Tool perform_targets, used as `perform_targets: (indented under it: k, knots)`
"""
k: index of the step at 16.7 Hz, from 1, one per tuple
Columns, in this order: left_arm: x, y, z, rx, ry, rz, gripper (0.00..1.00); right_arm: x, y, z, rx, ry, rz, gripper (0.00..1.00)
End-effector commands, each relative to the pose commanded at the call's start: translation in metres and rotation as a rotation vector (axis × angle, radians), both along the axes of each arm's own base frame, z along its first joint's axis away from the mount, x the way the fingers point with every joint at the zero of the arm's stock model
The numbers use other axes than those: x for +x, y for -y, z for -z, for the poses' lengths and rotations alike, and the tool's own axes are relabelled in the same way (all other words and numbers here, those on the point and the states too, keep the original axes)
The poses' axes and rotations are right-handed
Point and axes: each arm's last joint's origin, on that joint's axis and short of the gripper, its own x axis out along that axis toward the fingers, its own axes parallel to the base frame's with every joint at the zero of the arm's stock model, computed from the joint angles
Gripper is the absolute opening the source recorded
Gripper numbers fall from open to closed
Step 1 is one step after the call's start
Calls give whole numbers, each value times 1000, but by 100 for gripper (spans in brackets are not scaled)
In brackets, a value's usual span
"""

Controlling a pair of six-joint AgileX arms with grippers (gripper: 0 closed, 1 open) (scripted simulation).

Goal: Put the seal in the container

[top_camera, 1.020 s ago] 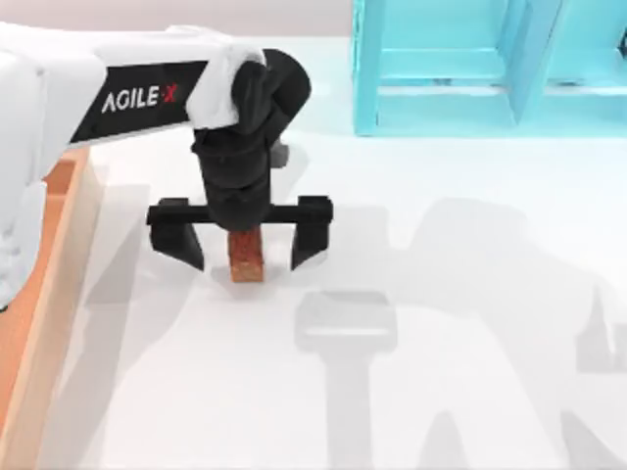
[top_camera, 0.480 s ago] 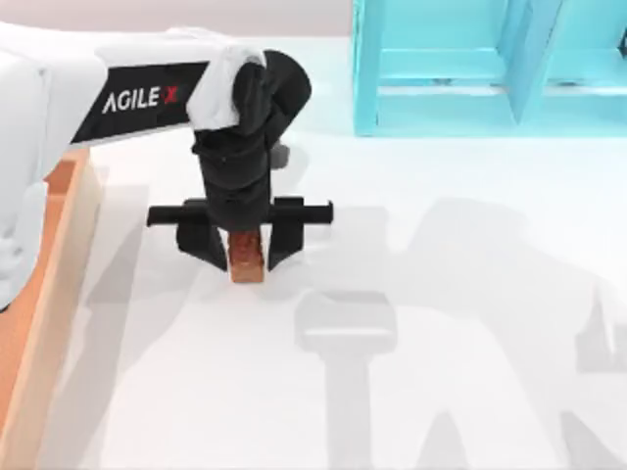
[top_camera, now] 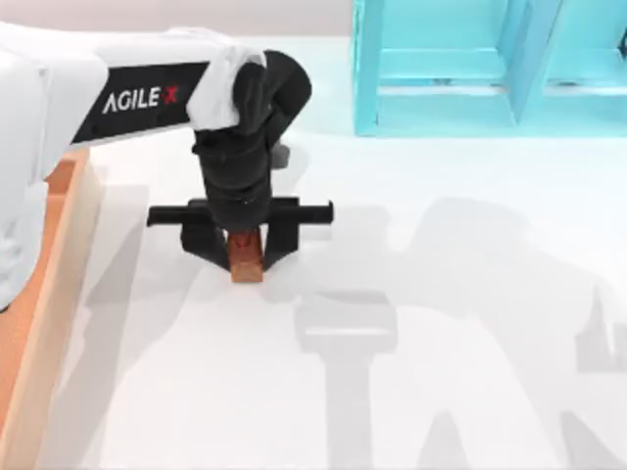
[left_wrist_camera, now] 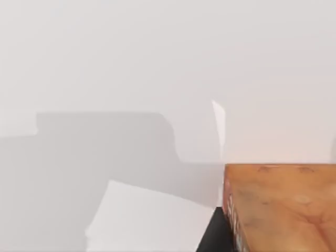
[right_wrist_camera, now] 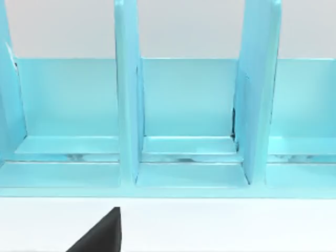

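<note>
Rendered simulation, flat white table (top_camera: pixel 470 392), plain cyan shelf unit (top_camera: pixel 490 69)

White table (top_camera: pixel 470 392), cyan shelf unit (top_camera: pixel 490 69)

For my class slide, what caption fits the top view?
Left gripper shut on the seal on the white table, beside the container.

We see our left gripper (top_camera: pixel 240 247) as matt black plastic below a glossy white arm shell, and the seal (top_camera: pixel 247 260) it clamps looks like polished orange-brown stone, its mottling plain in our left wrist view. Left of the seal, the container (top_camera: pixel 61 257) has a pale, smooth wooden rim and an orange-brown floor. The table (top_camera: pixel 470 372) under the seal is smooth matt white, and the shelf unit (top_camera: pixel 470 69) beyond it looks like smooth cyan plastic.
</note>
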Motion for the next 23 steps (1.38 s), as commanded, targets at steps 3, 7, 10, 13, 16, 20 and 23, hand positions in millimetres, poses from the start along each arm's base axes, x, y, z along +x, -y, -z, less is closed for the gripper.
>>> perform_targets:
  k: [3, 7, 10, 13, 16, 20, 23]
  knots:
    - [0, 0, 0, 0, 0, 0, 0, 0, 0, 0, 0, 0, 0, 100]
    - [1, 0, -6, -3, 6, 0, 0, 0, 0, 0, 0, 0, 0, 100]
    - [5, 2, -33, -4, 5, -5, 0, 0, 0, 0, 0, 0, 0, 100]
    - [3, 1, -70, 7, -14, -3, 0, 0, 0, 0, 0, 0, 0, 100]
    - [0, 0, -98, 0, 0, 0, 0, 0, 0, 0, 0, 0, 0, 100]
    - [1, -1, -99, 1, -2, 0, 0, 0, 0, 0, 0, 0, 0, 100]
    - [5, -15, -102, 0, -1, -1, 0, 0, 0, 0, 0, 0, 0, 100]
